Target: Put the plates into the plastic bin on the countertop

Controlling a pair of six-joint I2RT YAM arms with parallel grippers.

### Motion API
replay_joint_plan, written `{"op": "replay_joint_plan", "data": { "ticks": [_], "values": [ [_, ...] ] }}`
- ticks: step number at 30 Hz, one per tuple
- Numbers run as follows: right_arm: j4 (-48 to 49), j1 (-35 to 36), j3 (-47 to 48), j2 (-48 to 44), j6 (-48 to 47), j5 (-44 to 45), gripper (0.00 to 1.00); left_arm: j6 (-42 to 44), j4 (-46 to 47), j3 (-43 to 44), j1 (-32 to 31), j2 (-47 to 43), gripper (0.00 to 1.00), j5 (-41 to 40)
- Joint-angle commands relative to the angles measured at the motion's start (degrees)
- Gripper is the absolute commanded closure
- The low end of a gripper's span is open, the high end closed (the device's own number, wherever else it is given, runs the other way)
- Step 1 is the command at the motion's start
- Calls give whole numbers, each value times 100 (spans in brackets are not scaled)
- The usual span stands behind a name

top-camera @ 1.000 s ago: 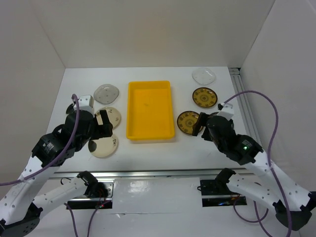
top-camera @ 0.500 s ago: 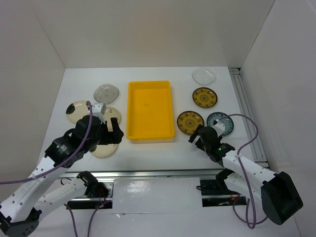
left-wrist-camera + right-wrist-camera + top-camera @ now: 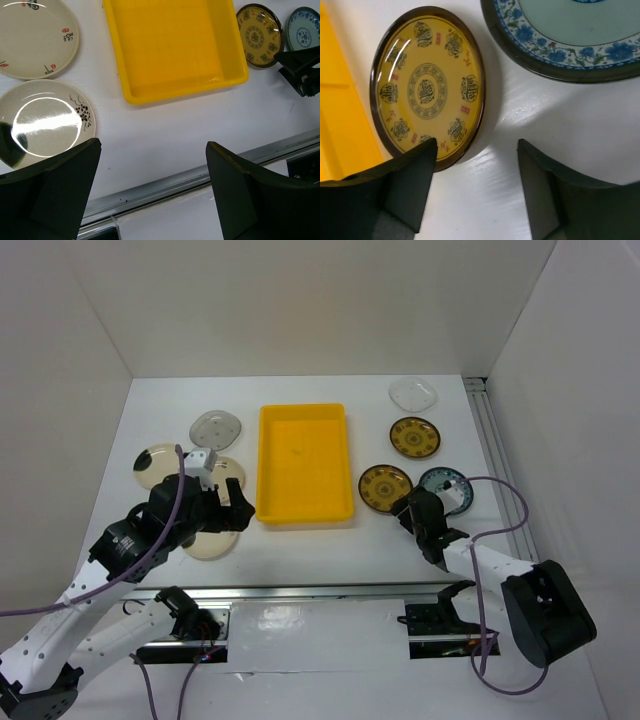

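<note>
The yellow plastic bin [image 3: 305, 462] lies mid-countertop and holds no plates; it also shows in the left wrist view [image 3: 172, 45]. A grey speckled plate [image 3: 217, 426] and three cream plates [image 3: 152, 462] [image 3: 230, 470] [image 3: 205, 542] lie to its left. A clear plate [image 3: 414, 393], two brown-gold plates [image 3: 414, 437] [image 3: 383, 485] and a blue-patterned plate [image 3: 450, 486] lie to its right. My left gripper [image 3: 228, 505] is open above the cream plates [image 3: 45, 122]. My right gripper [image 3: 408, 504] is open and low, its left finger over the near rim of the nearer brown-gold plate [image 3: 427, 87].
White walls stand on three sides of the white countertop [image 3: 300, 545]. A metal rail [image 3: 495, 440] runs along its right edge and a metal strip [image 3: 330, 590] along the front. The blue-patterned plate [image 3: 570, 35] lies just right of the brown-gold one.
The right arm has dropped lower and the left arm has moved a little to the right. The right arm's move uncovered the blue-patterned plate; the left arm's uncovered the far-left cream plate. Nothing was picked up.
</note>
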Motion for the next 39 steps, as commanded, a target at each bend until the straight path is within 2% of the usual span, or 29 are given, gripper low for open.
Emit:
{"op": "replay_joint_plan", "data": {
  "ticks": [1, 5, 9, 10, 13, 16, 18, 23, 27, 33, 36, 39],
  "values": [
    [-37, -143, 26, 561, 219, 138, 31, 145, 273, 8, 35, -70, 0, 126],
    [15, -205, 219, 1055, 342, 86, 36, 145, 273, 8, 35, -70, 0, 126],
    [68, -257, 281, 1311, 561, 86, 52, 145, 273, 8, 35, -70, 0, 126],
    [7, -257, 281, 1371, 614, 86, 59, 145, 273, 8, 35, -70, 0, 126],
    [-186, -257, 334, 1372, 746, 208, 69, 145, 273, 8, 35, -70, 0, 126],
    [-441, -257, 386, 1258, 921, 270, 84, 145, 273, -45, 35, -70, 0, 126],
    [-626, -257, 447, 1196, 984, 410, 100, 145, 273, -45, 35, -70, 0, 126],
    [-1047, -196, 632, 872, 1186, 831, 100, 145, 273, -45, 35, -70, 0, 126],
    [-1373, -3, 974, 223, 1186, 1446, 100, 85, 220, -45, 35, -70, 0, 56],
    [-1717, 304, 2099, -140, 624, 2492, 100, -21, 167, -45, 35, -17, 0, -120],
    [-1287, 541, 2477, -140, 36, 2564, 100, -74, 115, -45, 35, 36, 0, -243],
    [-524, 665, 2829, 132, -789, 2074, 100, -74, 114, -45, 35, 36, 0, -296]
  ]
}}
